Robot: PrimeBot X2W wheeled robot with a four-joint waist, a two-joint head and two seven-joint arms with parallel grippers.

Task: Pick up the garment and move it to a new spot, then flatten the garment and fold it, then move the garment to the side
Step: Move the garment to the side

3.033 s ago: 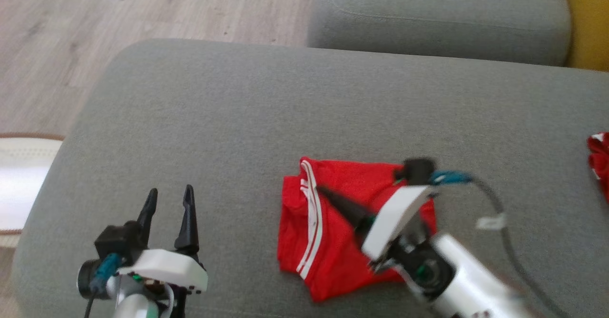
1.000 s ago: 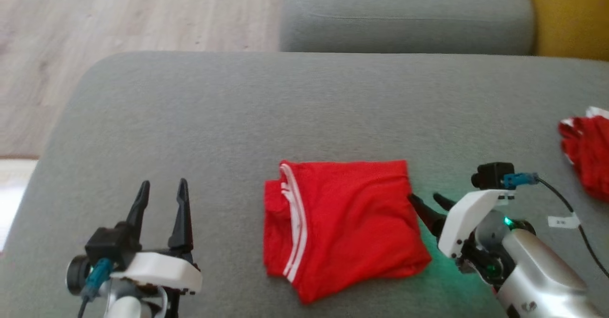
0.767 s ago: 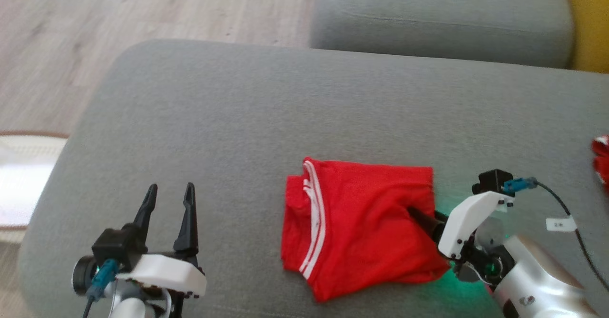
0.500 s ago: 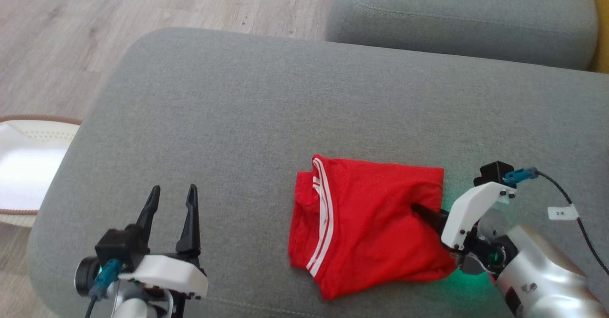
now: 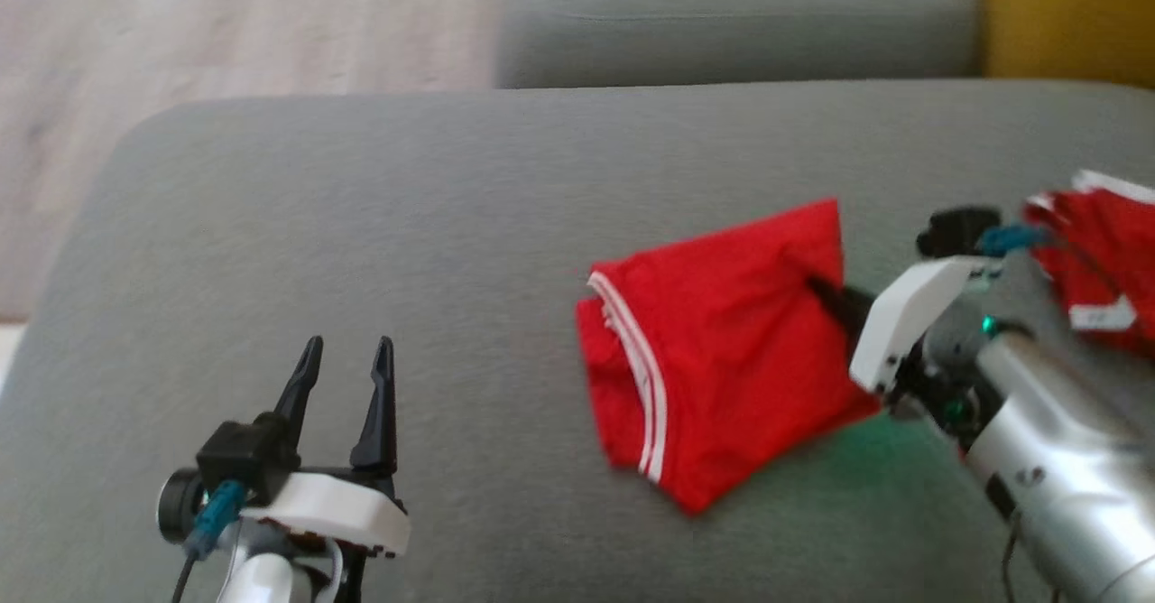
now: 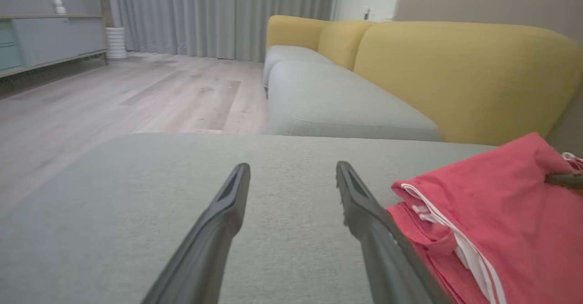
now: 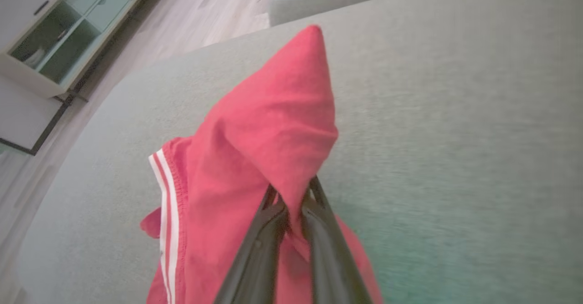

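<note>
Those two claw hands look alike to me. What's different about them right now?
The left gripper stands wide open; the right gripper is pinched shut. The left gripper holds nothing, over bare sofa cushion; the right gripper grips an edge of the red garment. Both have two long dark fingers.

The garment [image 7: 268, 126] hides the tips of the right pincer [image 7: 294, 190], and a second red cloth [image 5: 1105, 251] runs off-frame.
</note>
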